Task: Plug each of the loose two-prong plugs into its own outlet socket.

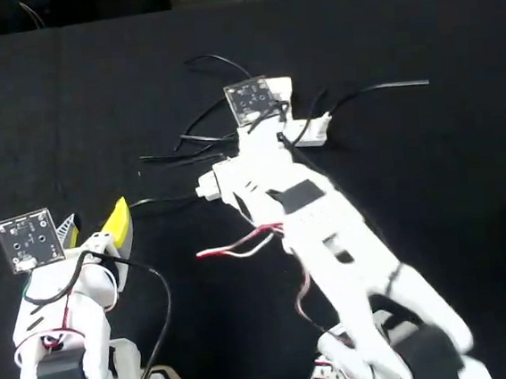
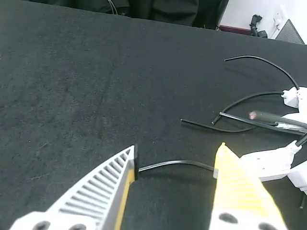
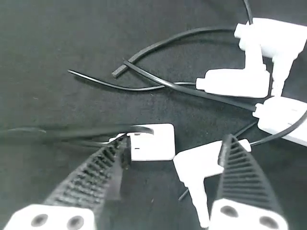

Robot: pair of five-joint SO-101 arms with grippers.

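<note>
Up at twelve o'clock on the table [image 1: 65, 100], your right gripper [image 3: 177, 140] hangs spread over a white plug [image 3: 199, 167], pinching nothing, left gripper [image 2: 177, 149] spread at eight: looks like the pick, so centre and close.

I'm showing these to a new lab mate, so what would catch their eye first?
The tangle of white plugs and black cords toward the far side of the black table, with the right gripper open over it. Next, the left gripper at the table's near left, open, one finger yellow.
</note>
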